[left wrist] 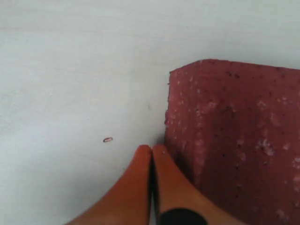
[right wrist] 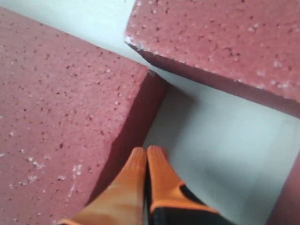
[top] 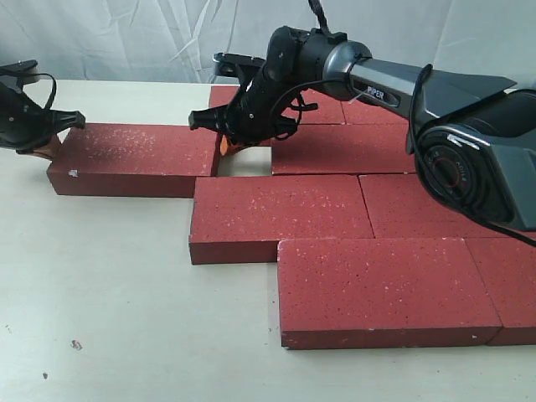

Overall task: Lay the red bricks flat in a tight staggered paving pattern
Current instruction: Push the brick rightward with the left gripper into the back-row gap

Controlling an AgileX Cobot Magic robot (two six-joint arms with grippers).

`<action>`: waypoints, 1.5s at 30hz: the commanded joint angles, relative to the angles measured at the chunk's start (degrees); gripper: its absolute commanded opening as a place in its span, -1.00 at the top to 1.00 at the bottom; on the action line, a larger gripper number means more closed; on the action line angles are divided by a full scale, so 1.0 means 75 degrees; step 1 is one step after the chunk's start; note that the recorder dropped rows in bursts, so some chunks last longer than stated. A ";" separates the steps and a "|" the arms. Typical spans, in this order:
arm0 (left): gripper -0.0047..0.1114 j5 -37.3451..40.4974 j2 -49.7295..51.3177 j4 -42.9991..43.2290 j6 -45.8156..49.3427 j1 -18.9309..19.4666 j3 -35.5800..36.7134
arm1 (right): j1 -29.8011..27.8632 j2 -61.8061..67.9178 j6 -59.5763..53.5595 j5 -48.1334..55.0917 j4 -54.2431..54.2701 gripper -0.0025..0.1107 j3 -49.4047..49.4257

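Pale table (top: 109, 318) fills most of the shot. The red bricks (top: 280, 213) lie flat in stepped rows from the centre down to the lower right. There's one loose brick (top: 134, 151) off at the upper left, with a square gap (top: 245, 161) of bare table beside it. The right arm (top: 394, 79) comes in from the right edge. The right gripper (right wrist: 147, 154) is down in that gap, orange fingers pressed together on nothing, right up against the loose brick's end. The left gripper (left wrist: 151, 152) is pinched together too, snug by that brick's far left end.
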 commanded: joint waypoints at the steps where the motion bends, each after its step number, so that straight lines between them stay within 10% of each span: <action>1: 0.92 -0.0076 0.0104 0.0027 -0.0202 -0.0025 -0.0002 | -0.0112 -0.0180 0.0291 0.0189 -0.0520 0.97 -0.0036; 30: 0.92 0.0436 0.0104 -0.0882 0.0208 -0.0057 -0.0002 | -0.0278 -0.0450 0.0483 0.1012 -0.1047 0.97 -0.0036; 45: 0.92 0.0328 0.0104 -0.1083 0.0324 -0.0913 -0.0002 | -0.0278 -0.0463 0.0483 0.1162 -0.1063 0.97 -0.0036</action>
